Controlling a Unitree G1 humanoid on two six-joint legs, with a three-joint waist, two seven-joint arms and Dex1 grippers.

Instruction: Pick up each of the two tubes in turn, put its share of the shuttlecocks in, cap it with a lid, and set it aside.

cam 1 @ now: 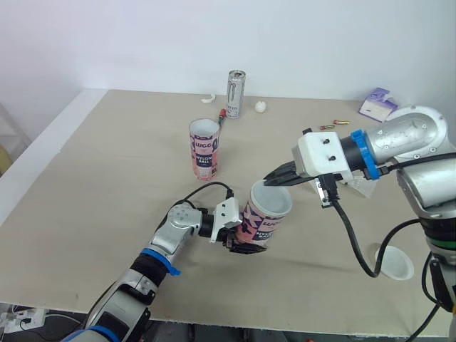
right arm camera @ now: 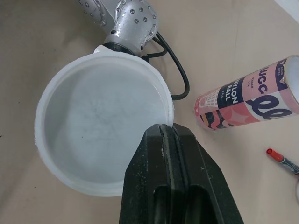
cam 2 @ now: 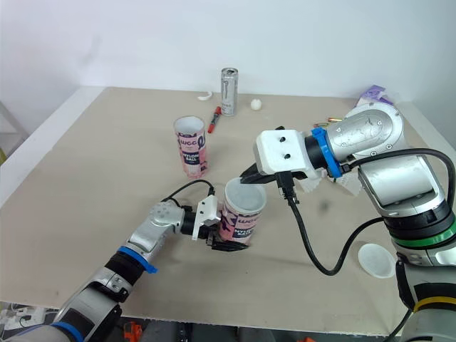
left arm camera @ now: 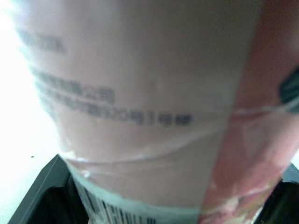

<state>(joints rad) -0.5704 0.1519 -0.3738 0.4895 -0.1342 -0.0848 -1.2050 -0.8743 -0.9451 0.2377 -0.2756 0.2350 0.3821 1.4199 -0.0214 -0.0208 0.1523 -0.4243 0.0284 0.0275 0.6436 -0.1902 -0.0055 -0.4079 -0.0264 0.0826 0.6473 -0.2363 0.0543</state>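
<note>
From the left eye view, the left gripper [cam 1: 248, 242] was clamped round the lower part of the held tube [cam 1: 261, 221], which leaned toward 1 o'clock above the table [cam 1: 107, 185] near its middle. A white lid [cam 1: 272, 201] covered the tube's mouth. The right gripper [cam 1: 276, 179] came in from 3 o'clock, its two black fingers pressed together, with the tips at the far rim of that lid. The second tube [cam 1: 204, 153] stood upright at about 11 o'clock from the held one, well apart from it. Farther out toward 12 o'clock stood a can [cam 1: 236, 94], with a red-tipped pen [cam 1: 223, 116] lying just beside its base. A purple box [cam 1: 377, 105] sat near the far edge at 2 o'clock, and a spare lid [cam 1: 394, 262] lay flat at 4 o'clock, near the table's front edge. In the left wrist view, the tube's printed pink label sat close against the lens, with black fingers [left arm camera: 39, 198] on either side of it. In the right wrist view, the shut fingers [right arm camera: 154, 186] overlapped the lid's edge, and the second tube and the pen showed beyond.
</note>
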